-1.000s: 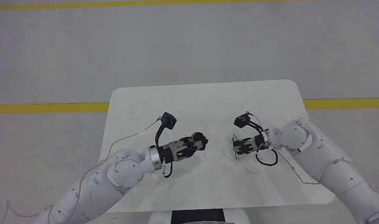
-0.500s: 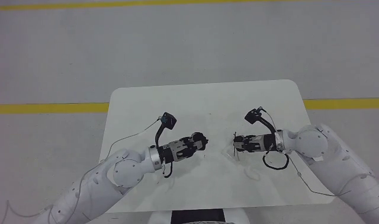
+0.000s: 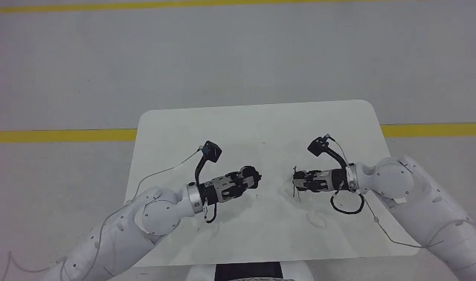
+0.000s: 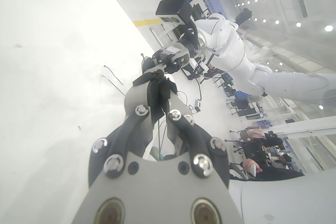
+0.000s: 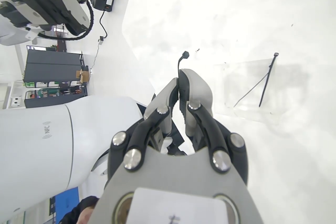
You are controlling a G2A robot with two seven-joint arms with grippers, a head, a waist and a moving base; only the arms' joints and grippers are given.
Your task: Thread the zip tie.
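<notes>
Right gripper (image 5: 179,78) sits right of centre on the white worktop (image 3: 223,132), pointing left. Its jaws are clenched on a black zip tie (image 5: 185,54). A short stretch of the strap and the head stick out past the fingertips (image 5: 191,83), with the head bent over to one side.

Left gripper (image 4: 155,79) sits left of centre, pointing right at the other one. The two are near each other but apart, with bare worktop between them. The left jaws are pressed together, with ragged black material bunched at the tips. Cannot tell whether a tie is in there.

Two spare zip ties (image 5: 267,80) lie flat on a clear plastic sheet (image 5: 244,73) on the worktop, just beside the right gripper. Their heads are close together and their tails are spread apart. Both are loose, touched by neither gripper.

From the top view both grippers are in the near half of the worktop, the left one (image 3: 253,178) and the right one (image 3: 296,181) roughly level with each other.
</notes>
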